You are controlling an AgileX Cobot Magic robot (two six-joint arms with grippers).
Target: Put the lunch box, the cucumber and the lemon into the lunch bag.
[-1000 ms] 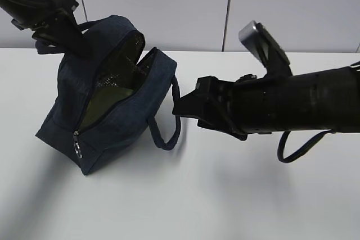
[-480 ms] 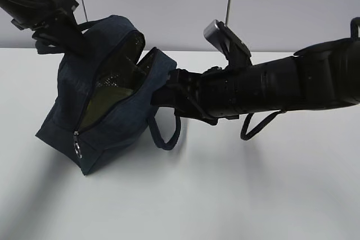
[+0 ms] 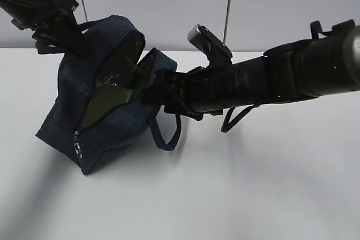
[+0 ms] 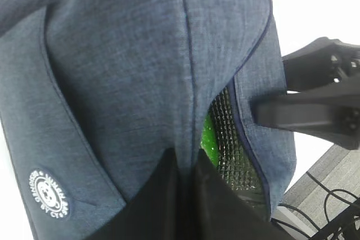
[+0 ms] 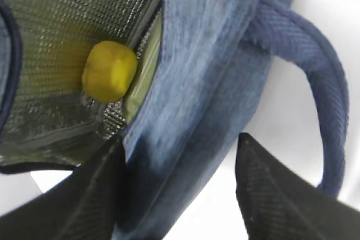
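Here the lunch bag [image 3: 107,99] stands tilted on the white worktop [image 3: 225,184], its zipped top gaping open and facing right, the silvery lining [image 5: 62,21] showing inside. One loop handle [image 3: 166,133] hangs down the bag's right side toward the worktop; the metal ring pull [image 3: 77,149] dangles at the low end of the zipper.

Inside the bag, the lemon [image 5: 109,71] lies against the lining, just beside a pale green edge [image 5: 145,66] that may be the lunch box lid, though this cannot be told for sure. From the left wrist view a bright green patch [image 4: 209,141] shows in the opening; whether it is the cucumber cannot be told.

The right tool [image 5: 180,195] straddles the bag's near wall, one finger [image 5: 79,200] inside the opening and the other finger [image 5: 281,195] outside beside the handle, the jaws standing fairly wide with the fabric between them, not visibly pinched.

The left tool [image 4: 188,184] is at the bag's upper back, its jaws closed tight on a fold of the navy fabric, holding the bag up. A round white logo patch [image 4: 49,194] sits on the bag's side.
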